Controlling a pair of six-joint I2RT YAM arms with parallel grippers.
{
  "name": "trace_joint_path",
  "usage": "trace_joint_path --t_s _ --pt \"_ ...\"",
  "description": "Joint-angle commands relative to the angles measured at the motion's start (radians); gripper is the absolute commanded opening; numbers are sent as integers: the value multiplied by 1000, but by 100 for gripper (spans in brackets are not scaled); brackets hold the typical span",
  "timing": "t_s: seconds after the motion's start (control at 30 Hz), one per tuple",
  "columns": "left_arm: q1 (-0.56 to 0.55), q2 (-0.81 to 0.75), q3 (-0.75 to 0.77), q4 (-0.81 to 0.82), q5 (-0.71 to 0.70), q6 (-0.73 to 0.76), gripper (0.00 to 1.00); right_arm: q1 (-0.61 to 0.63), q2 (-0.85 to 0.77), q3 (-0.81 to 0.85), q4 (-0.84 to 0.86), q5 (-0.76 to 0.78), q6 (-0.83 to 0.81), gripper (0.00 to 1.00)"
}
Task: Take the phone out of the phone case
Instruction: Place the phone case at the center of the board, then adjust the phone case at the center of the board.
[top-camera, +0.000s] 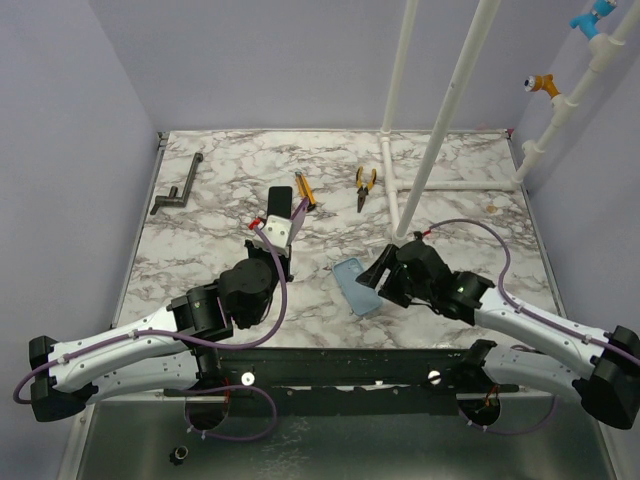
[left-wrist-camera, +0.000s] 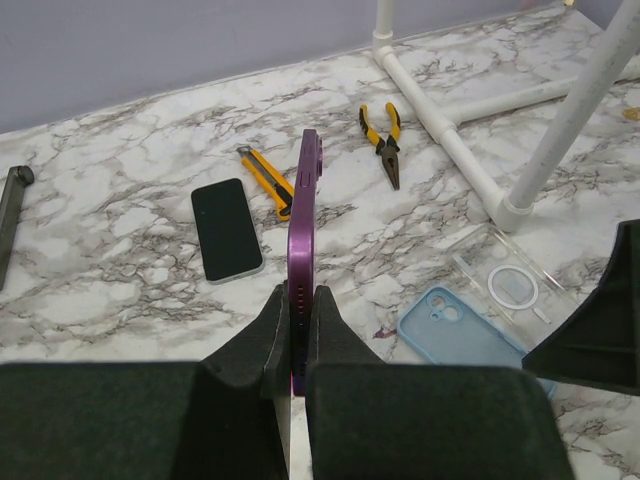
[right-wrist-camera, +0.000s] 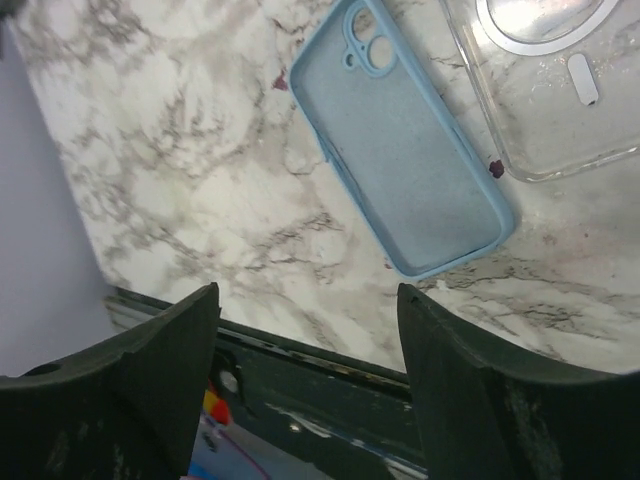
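Pinching the purple phone (left-wrist-camera: 303, 215) edge-on between the tight-closed fingers of the left gripper (left-wrist-camera: 297, 305), apparently to keep it clear of the empty blue case (right-wrist-camera: 410, 160) lying flat on the table (top-camera: 180, 262) just under the right gripper (right-wrist-camera: 305, 300), spread wide and holding nothing.

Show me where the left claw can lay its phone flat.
For the purple phone, widest bare marble: the left side, between the black crank handle and the left arm. Also open: the far strip behind the utility knife and pliers. Crowded: the middle around the black phone, and the blue case and clear case by the right claw.
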Motion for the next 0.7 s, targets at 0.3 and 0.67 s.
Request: trace_joint_path --t_s 0.3,0.67 --pt "-2 -71 -18 52 -60 -4 0 101 404 196 85 59 -516 75" --pt "-1 -95 -29 49 -79 4 0 197 698 360 -59 377 -572 78"
